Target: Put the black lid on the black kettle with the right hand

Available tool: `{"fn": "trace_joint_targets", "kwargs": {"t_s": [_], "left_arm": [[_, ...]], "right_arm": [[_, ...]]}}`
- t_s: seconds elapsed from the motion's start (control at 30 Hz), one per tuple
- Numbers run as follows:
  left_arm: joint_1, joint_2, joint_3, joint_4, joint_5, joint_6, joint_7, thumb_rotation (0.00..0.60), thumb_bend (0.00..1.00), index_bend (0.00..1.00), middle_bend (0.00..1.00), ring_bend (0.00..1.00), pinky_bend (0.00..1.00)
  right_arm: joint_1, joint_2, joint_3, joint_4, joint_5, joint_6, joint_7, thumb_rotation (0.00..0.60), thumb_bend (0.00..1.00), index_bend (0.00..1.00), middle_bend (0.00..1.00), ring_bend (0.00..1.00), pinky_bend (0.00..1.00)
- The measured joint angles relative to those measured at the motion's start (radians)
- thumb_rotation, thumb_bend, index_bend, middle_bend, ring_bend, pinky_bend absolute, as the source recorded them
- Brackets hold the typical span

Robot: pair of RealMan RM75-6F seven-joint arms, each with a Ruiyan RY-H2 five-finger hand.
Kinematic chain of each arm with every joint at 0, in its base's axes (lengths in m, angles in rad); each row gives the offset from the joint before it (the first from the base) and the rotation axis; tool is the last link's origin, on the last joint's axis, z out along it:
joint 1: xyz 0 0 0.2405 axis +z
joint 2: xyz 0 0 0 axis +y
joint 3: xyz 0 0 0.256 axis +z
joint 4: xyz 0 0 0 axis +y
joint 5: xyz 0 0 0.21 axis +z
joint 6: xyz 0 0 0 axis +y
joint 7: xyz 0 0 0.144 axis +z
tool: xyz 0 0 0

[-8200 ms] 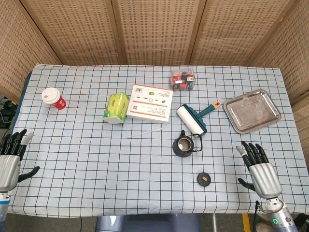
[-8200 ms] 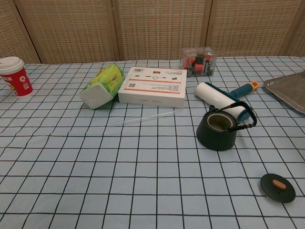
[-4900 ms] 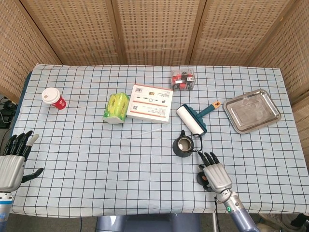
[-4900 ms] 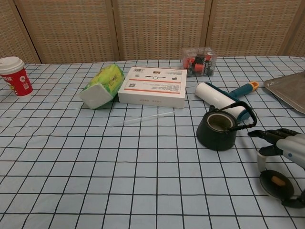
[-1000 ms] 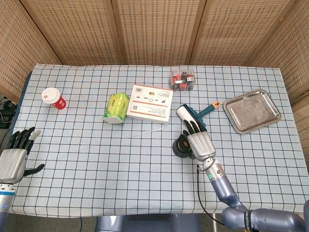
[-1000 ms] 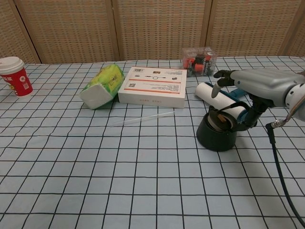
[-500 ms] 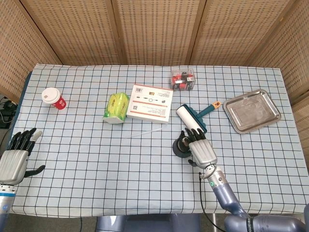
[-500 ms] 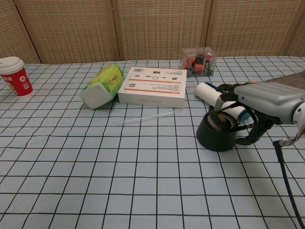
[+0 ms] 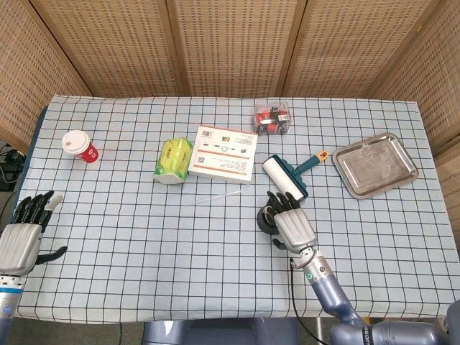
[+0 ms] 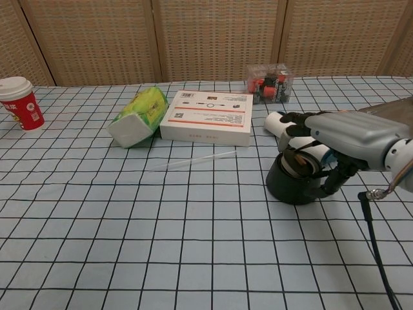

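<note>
The black kettle (image 9: 265,220) (image 10: 291,185) stands right of the table's middle, its handle tipped over to the right. My right hand (image 9: 291,225) (image 10: 342,138) lies over it from the right, fingers reaching past the mouth and thumb down beside the kettle's right wall. Under the palm, the black lid (image 10: 299,162) with its brown knob sits tilted at the kettle's mouth, not gripped by that hand; the head view hides it. My left hand (image 9: 25,235) hovers open off the table's front left edge, holding nothing.
A lint roller (image 9: 286,177) lies just behind the kettle. Further back are a white box (image 9: 224,153), a green packet (image 9: 172,159) and a clear box of small items (image 9: 272,117). A steel tray (image 9: 374,164) sits far right, a red cup (image 9: 79,146) far left.
My right hand has come in from the front right and settled lower over the kettle, the lid now at the mouth instead of on the table. The left hand has barely moved.
</note>
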Motion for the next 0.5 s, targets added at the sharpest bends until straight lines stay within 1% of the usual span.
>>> {"fn": "trace_joint_targets", "kwargs": {"t_s": [0.5], "left_arm": [[-0.001, 0.001, 0.000, -0.002, -0.002, -0.001, -0.001, 0.600, 0.05, 0.00, 0.00, 0.00, 0.00]], "right_arm": [[0.004, -0.027, 0.003, 0.038, 0.027, -0.023, -0.006, 0.600, 0.39, 0.30, 0.00, 0.00, 0.00]]}}
